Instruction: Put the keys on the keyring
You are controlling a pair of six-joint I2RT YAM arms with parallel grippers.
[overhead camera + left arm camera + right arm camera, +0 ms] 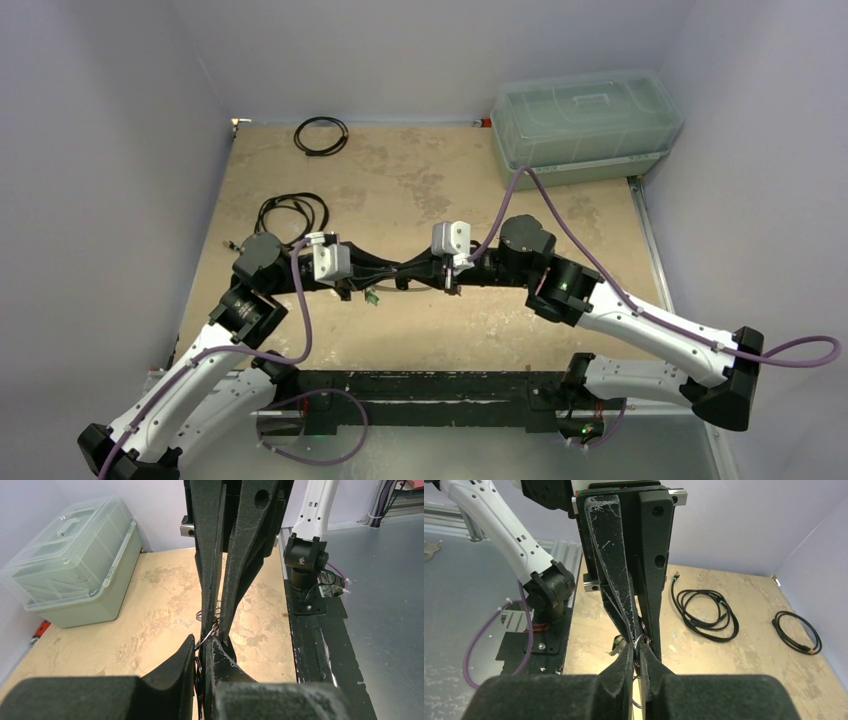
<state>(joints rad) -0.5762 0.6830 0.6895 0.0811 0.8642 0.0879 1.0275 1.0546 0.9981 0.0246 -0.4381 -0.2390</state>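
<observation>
Keyring (640, 644): thin silver-grey metal loop, seen edge-on from both wrist cameras. Only short arcs of it show between the black fingers.
Keyring place: held off the table (400, 180), over its middle and somewhat closer to the near edge than the far one, where the two arms meet tip to tip.
Green key (371, 297): small piece with a green head, hanging just below the meeting fingertips. In the right wrist view it sits just beside the loop. Whether it is threaded on the loop cannot be told.
Left gripper (204, 647): fingers drawn almost together with only a sliver of gap, and the keyring wire pinched at the tips. A dark rounded shape sits deeper in the gap, too dim to identify.
Right gripper (636, 653): fingers likewise closed to a narrow slit and clamped on the keyring, whose wire passes between the pads and shows again below them.
Grippers together: tips touching or nearly so, facing each other.
Clear lidded box (585, 120): far right corner.
Thin black cable loop (321, 135): far left corner.
Coiled black cord (293, 212): near the left edge.
</observation>
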